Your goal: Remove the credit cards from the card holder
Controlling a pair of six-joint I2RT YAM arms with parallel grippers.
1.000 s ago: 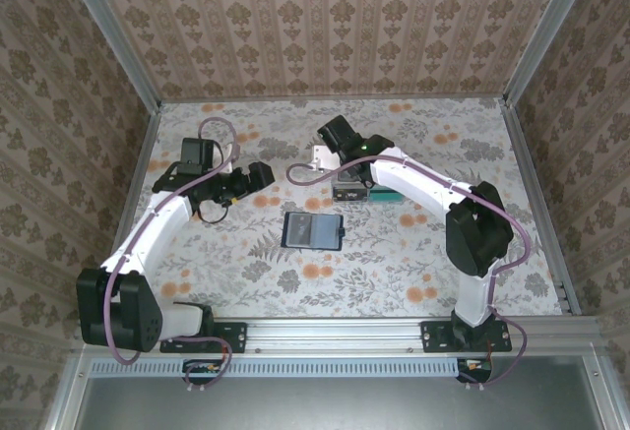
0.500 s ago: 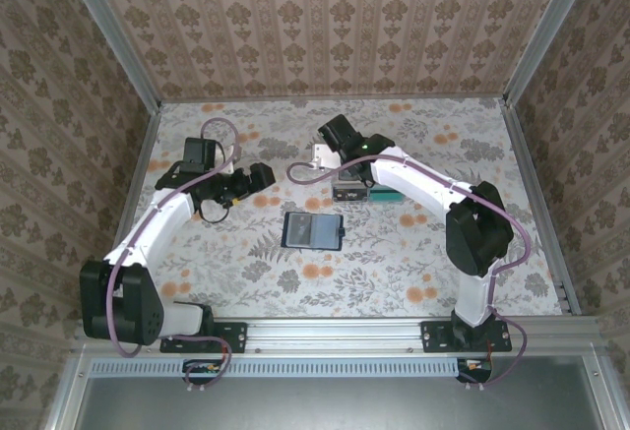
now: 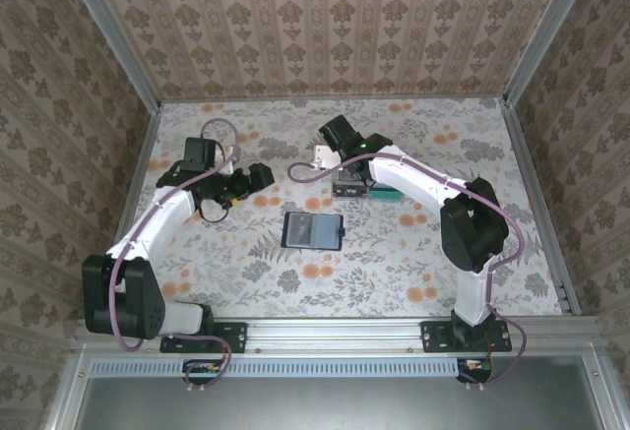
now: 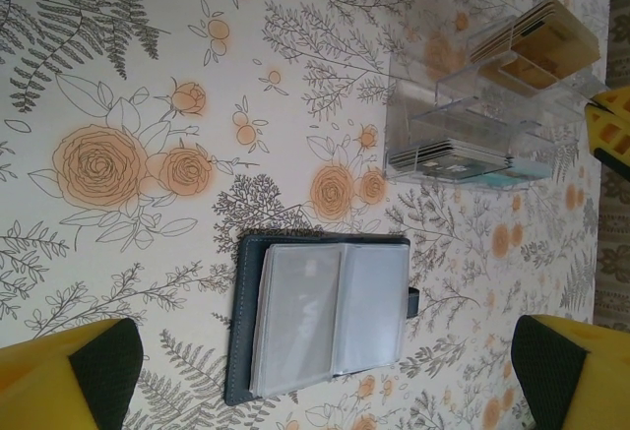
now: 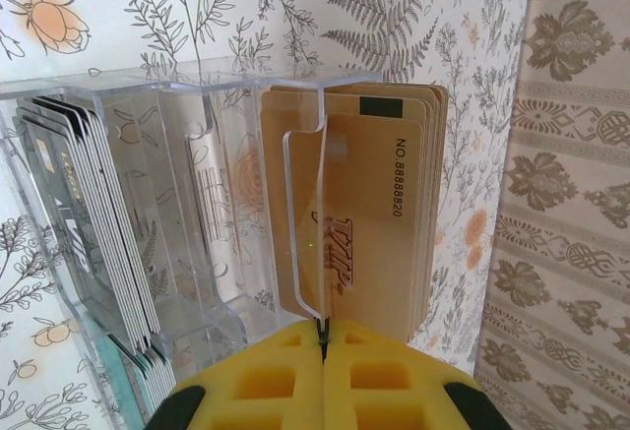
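Lying open, the card holder sits just ahead of the left hand, fingers apart

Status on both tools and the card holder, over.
Left tool open, facing card holder. Right tool shut at clear box. Holder lies open on table, ungripped. Nothing blocking it.

Light is bright, soft and even, with only faint shadows on the table. Wrist views are sharp; the clear box shows mild glare.
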